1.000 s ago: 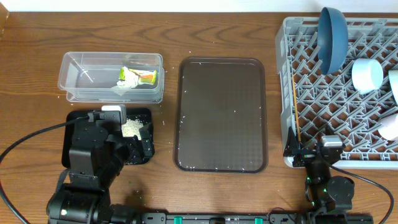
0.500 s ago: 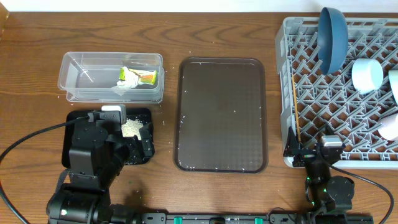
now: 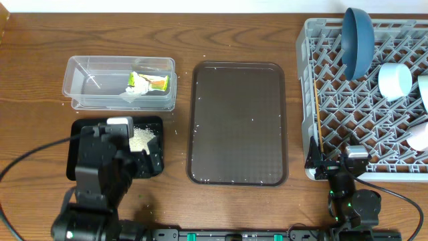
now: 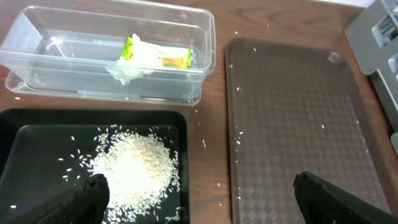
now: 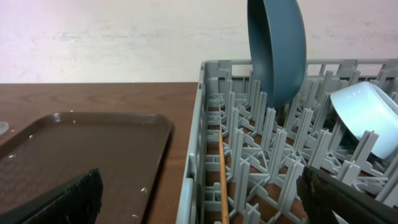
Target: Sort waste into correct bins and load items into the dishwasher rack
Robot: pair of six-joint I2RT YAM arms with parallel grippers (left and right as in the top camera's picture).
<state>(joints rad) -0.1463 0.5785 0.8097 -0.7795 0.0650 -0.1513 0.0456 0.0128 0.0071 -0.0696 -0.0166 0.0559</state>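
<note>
The clear tub (image 3: 87,84) holds the yellow-green wrapper with white tissue (image 3: 148,82), which also shows in the left wrist view (image 4: 155,56). The black tray (image 3: 75,134) holds the rice heap (image 3: 140,138) (image 4: 134,165). My left gripper (image 3: 137,159) (image 4: 199,202) is open and empty, high over the tray's right edge. The grey rack (image 3: 304,100) holds the dark-blue bowl (image 3: 358,40) (image 5: 277,50) upright, a pale bowl (image 3: 394,80) (image 5: 367,118) and the wooden stick (image 3: 317,114) (image 5: 221,174) along its left side. My right gripper (image 3: 334,166) (image 5: 208,199) is open and empty at the rack's near-left corner.
The brown serving tray (image 3: 239,124) (image 4: 298,118) lies between the bins and the rack, with a few stray grains on it. More white dishes (image 3: 421,114) sit at the rack's right edge. Loose grains dot the wood around the black tray.
My left arm has drawn back slightly toward the table's front, uncovering more of the rice heap. The right arm has not moved.
</note>
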